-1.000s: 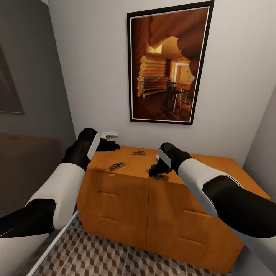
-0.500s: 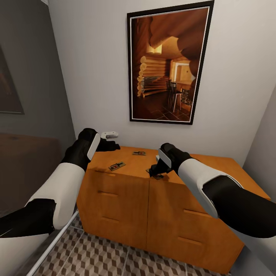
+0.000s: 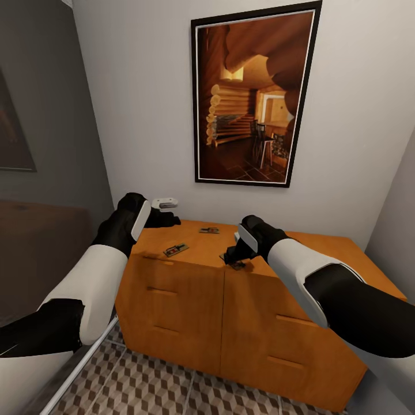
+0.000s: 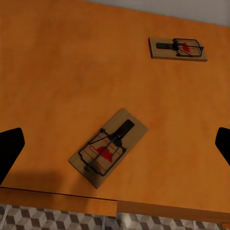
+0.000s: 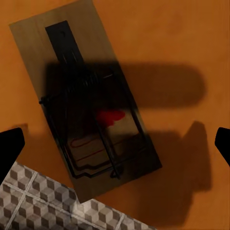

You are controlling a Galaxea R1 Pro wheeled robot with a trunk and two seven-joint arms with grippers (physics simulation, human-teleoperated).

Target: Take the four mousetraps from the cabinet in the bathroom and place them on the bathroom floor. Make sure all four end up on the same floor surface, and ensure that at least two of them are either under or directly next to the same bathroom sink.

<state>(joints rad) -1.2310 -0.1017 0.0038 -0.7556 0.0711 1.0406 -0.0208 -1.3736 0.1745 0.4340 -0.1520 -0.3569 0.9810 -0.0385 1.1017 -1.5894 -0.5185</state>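
We see three mousetraps on the flat top of the cabinet [image 3: 196,282]. The front-edge mousetrap [image 5: 88,103] lies at the cabinet's front edge, one corner slightly past the lip, directly below our right gripper [image 3: 235,257]. That gripper's two fingertips stand wide apart on either side of the trap, holding nothing. The left mousetrap [image 3: 176,249] lies flat near the front edge, angled, with the far mousetrap [image 3: 209,230] well behind it toward the wall. In the left wrist view both appear, the nearer one [image 4: 109,146] centred between the fingertips and the other [image 4: 178,48] beyond. Our left gripper [image 3: 167,219] hovers above the left mousetrap, spread wide and empty. The patterned floor [image 3: 173,386] lies below the cabinet front. A framed picture [image 3: 253,95] hangs on the wall above.
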